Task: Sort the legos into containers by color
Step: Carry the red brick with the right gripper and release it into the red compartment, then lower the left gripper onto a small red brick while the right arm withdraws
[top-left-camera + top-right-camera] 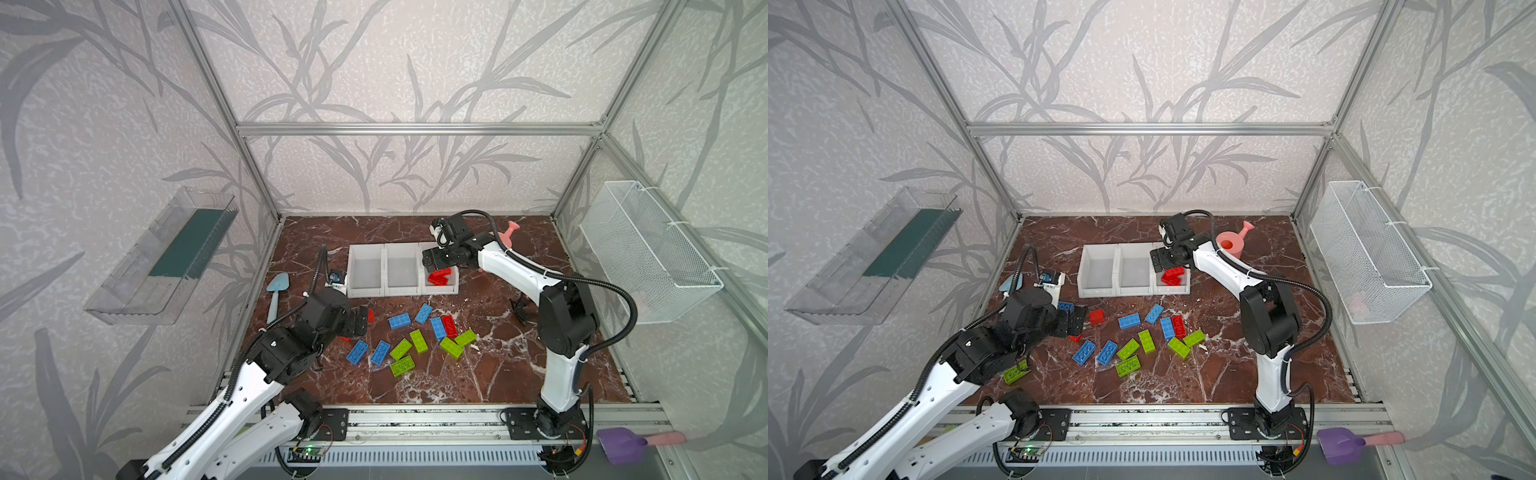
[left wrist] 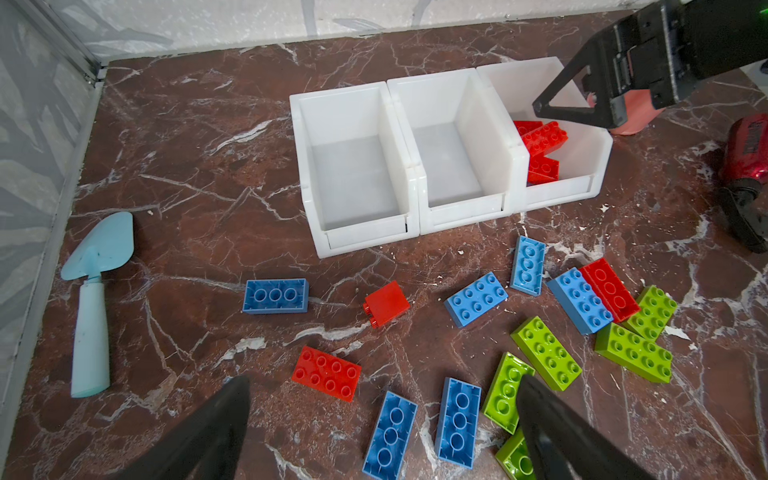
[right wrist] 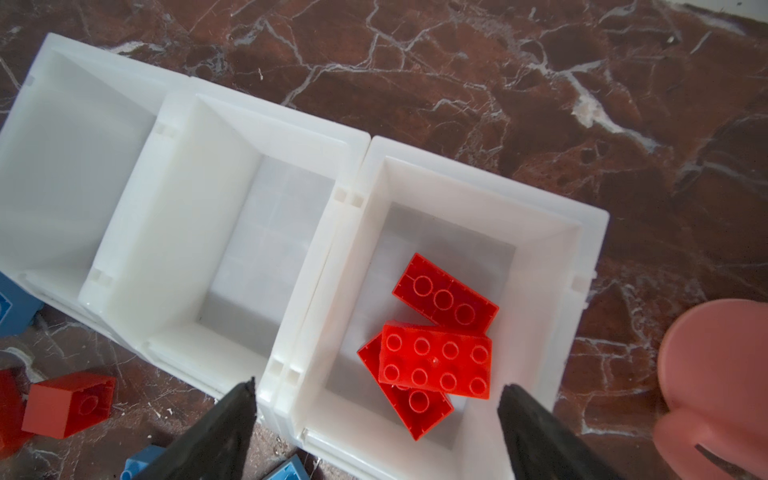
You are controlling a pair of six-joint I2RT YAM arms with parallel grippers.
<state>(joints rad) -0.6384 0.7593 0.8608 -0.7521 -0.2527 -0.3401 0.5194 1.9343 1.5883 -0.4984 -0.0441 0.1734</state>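
Right pincer (image 3: 378, 388) spread, empty, above end bin (image 3: 552, 266) of the white row; three red bricks (image 3: 436, 361) inside it. Left pincer (image 2: 384, 381) spread, empty, above loose bricks (image 2: 478, 299) on worktop (image 2: 187, 166) in front of that row

We see three white containers (image 1: 402, 291) joined in a row toward the back of the marbled surface (image 1: 498, 357). The right tool (image 1: 428, 262) hangs over the rightmost one, where red legos (image 1: 439, 277) lie piled. Nearer the front, scattered legos (image 1: 418, 341) in blue, green and red lie loose on the surface. The left tool (image 1: 360, 323) hangs high at their left edge, and a light blue trowel (image 1: 277, 291) lies further left.
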